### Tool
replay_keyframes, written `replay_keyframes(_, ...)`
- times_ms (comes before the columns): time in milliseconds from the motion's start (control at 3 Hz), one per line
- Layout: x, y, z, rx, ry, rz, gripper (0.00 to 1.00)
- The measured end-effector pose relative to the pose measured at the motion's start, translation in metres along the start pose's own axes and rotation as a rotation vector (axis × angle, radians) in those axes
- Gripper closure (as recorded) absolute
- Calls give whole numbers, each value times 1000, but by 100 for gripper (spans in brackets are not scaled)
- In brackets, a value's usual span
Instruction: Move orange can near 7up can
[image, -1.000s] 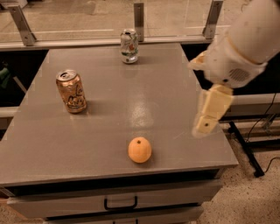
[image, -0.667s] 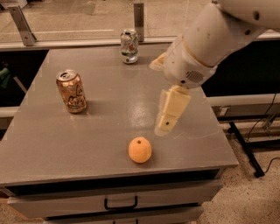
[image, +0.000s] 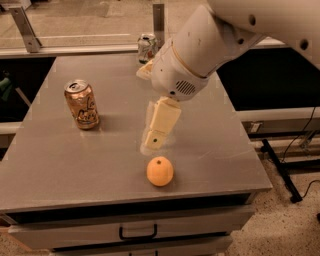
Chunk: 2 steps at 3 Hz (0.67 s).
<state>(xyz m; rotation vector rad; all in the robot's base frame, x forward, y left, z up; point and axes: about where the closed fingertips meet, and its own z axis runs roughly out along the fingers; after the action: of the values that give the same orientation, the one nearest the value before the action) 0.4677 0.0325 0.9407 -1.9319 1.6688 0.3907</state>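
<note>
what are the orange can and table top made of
Orange can: likely thin metal, glossy copper finish, silver top with pull tab. Table: smooth grey, metal or laminate, soft reflections. End effector, hanging mid-table behind the orange fruit: apparently matte cream plastic.

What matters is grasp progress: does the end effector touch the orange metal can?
Apart: camera view shows grey tabletop between central end effector and orange metal can.

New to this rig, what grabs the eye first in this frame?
The big white arm fills the upper right, and its gripper hangs over the middle of the grey table, close to the orange fruit near the front edge. The orange can stands upright at the left. The 7up can sits at the far edge, partly behind the arm.
</note>
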Motion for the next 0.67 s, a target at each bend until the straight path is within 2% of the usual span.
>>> replay_keyframes(333,-19,-12,18,16,-67,-33,0)
replay_keyframes(667,-45,-44,50,55,-194,-66,0)
